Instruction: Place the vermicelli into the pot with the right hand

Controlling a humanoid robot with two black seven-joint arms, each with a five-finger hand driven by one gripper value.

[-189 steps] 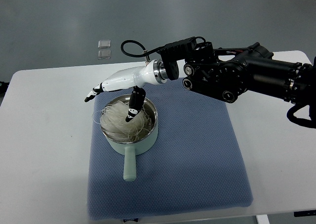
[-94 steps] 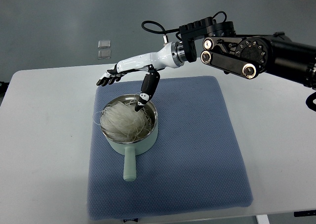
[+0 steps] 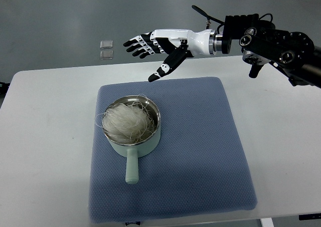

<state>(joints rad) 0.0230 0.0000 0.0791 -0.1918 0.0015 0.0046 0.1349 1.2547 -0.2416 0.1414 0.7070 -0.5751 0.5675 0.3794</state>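
Observation:
A pale green pot [image 3: 135,143] with a steel inside and a straight handle stands on the blue mat [image 3: 200,157], left of its middle. A white bundle of vermicelli [image 3: 125,122] lies inside the pot, with a few strands hanging over the rim. My right hand [image 3: 153,49] is white with black fingers. It hovers well above and behind the pot, past the mat's far edge. Its fingers are spread and hold nothing. The left arm does not show.
The mat lies on a white table [image 3: 45,152]. Two small clear squares [image 3: 106,49] lie on the grey floor beyond the table's far edge. My black right arm [image 3: 281,44] crosses the upper right of the picture.
My right hand has lifted out of the pot, rising and drawing back to the upper right, with its fingers spread. The vermicelli stays in the pot.

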